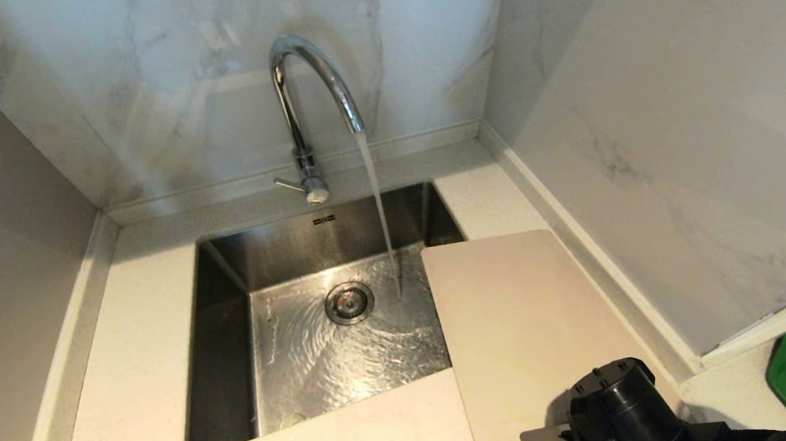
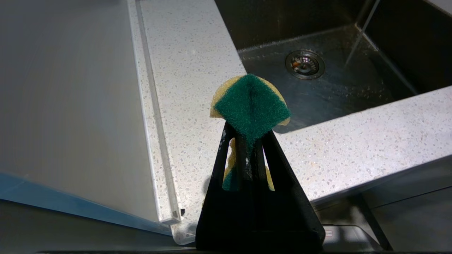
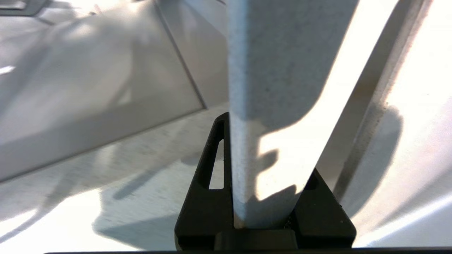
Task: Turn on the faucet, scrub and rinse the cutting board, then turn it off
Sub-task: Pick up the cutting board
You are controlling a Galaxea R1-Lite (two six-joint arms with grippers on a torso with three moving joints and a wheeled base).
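At lower right, the right gripper (image 3: pixel 261 197) pinches the near edge of the cutting board (image 1: pixel 525 329), a plain beige slab on the tabletop (image 1: pixel 131 335) overhanging the sink (image 1: pixel 225 343). Left gripper (image 2: pixel 249 148) fingers clamp a sponge (image 2: pixel 251 106). The faucet (image 1: pixel 308 95) runs.

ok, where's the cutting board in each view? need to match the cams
Head view: cutting board lies right of the sink, its left edge overhanging the basin, near end under the right arm.
Left wrist view: not in it; only the sponge in the left claw, plus sink and drain.
Right wrist view: board edge-on, centre, gripped in the right claw.
Shared landmark: the speckled countertop shows in all three.
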